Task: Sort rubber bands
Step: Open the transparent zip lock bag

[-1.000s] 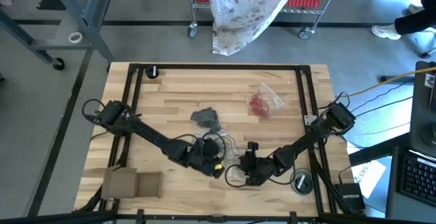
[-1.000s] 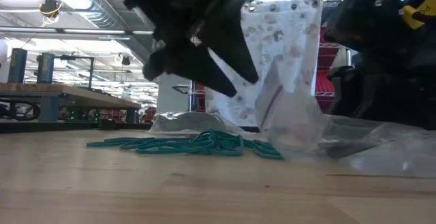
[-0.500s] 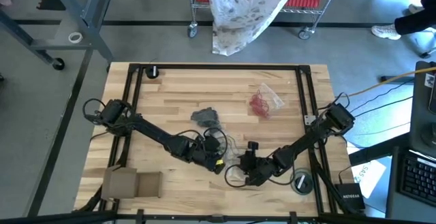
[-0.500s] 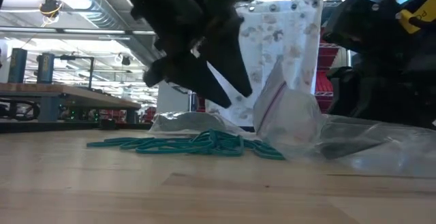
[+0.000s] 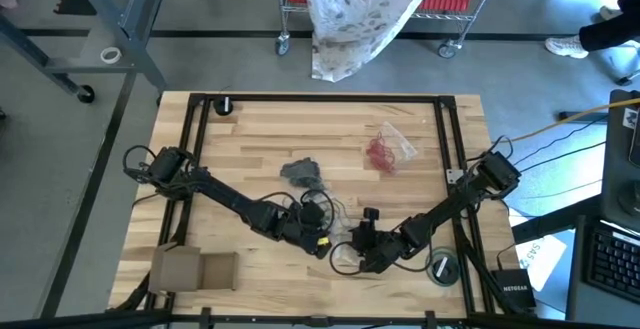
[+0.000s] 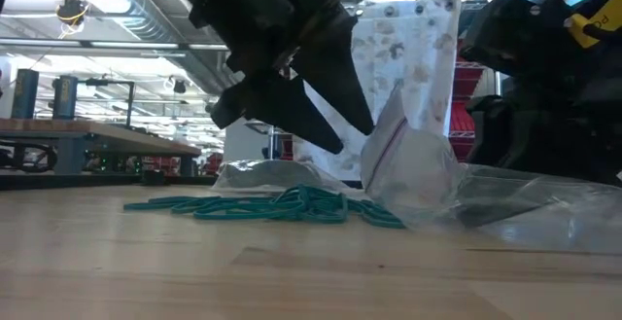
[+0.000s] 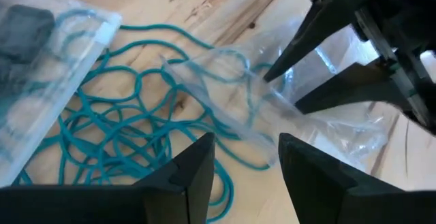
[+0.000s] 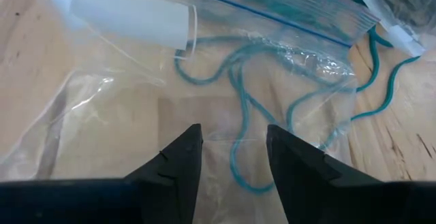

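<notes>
Both arms are down low over the near middle of the table point(image 5: 250, 129), working the same patch. The teal rubber bands point(image 7: 129, 125) lie in a loose tangle on the wood, touching a clear bag point(image 7: 225, 108) whose mouth lies partly over them. A few teal loops show through the plastic in the right wrist view too.

The left end effector point(image 7: 242, 166) hangs just above the tangle, fingers spread with nothing between them. The right end effector point(image 8: 231, 159) sits over the bag itself, also spread and empty.

How will these handle? Featherlight, floppy, and snarled together, so lifting 1 loop will likely drag several along. They look grippy rather than slick, but thin and flat on the wood, so a pinch has to come right down at table level. The best hold looks like the dense knot beside the bag mouth. The bag is slippery, crinkly film, and could slide away when nudged.

Further back from the bag, red bands point(image 5: 380, 152) and a dark grey heap point(image 5: 300, 172) lie in separate spots.
</notes>
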